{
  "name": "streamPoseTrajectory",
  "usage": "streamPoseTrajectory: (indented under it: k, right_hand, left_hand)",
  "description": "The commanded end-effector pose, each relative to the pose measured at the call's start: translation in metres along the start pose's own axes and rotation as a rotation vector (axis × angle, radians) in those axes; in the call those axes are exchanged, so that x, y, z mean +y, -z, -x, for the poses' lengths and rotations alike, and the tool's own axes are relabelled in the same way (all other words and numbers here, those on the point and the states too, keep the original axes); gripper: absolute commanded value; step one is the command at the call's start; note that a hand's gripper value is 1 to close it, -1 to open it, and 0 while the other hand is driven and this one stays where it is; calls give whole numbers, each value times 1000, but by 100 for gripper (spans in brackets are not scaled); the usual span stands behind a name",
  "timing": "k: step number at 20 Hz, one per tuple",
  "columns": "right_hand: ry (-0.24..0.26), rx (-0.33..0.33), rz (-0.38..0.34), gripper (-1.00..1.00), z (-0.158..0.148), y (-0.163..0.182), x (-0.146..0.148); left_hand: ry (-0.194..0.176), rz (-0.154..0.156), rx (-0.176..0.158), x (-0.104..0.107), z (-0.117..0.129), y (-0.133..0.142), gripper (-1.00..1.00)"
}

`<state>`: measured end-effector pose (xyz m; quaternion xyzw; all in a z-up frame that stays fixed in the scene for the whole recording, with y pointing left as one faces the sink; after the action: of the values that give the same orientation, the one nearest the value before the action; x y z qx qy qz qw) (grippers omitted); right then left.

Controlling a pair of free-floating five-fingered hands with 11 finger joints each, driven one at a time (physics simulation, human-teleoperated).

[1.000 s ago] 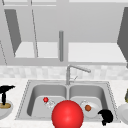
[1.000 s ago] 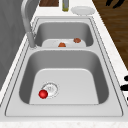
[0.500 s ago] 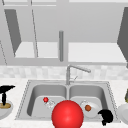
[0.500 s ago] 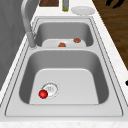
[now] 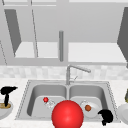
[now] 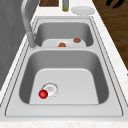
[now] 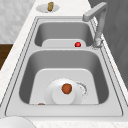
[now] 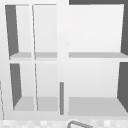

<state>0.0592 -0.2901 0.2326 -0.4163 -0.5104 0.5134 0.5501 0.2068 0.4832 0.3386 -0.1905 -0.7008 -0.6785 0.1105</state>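
Note:
My left hand point(image 5: 7, 91) hovers over the left counter, its fingers reaching down toward a brown item on a small plate point(image 5: 3, 111). Low at the sink's front right corner hangs my right hand point(image 5: 106, 116), with relaxed fingers that hold nothing; it also appears in the left side view as the right hand point(image 6: 114, 3) beyond the far counter edge. A small red ball point(image 5: 45, 99) lies by the drain of the left basin point(image 6: 65, 75). The right basin holds a white plate point(image 7: 60, 98) with a brown item point(image 7: 66, 88) on it.
A big red sphere point(image 5: 67, 115) floats in front of the sink's front edge. The tap point(image 5: 75, 68) swings over the right basin. On the right counter stand a white plate point(image 6: 83, 10) and a bottle point(image 6: 65, 5). Open wall cabinet shelves point(image 8: 95, 102) hang above.

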Motion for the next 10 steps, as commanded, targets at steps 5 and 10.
streamPoseTrajectory:
  k: [5,10]
  right_hand:
    - [0,0,0,0,0,0,0]
    - [0,0,0,0,0,0,0]
  left_hand:
    - [17,165,78,4,-6,25,-100]
    - [11,228,111,8,-13,41,-100]
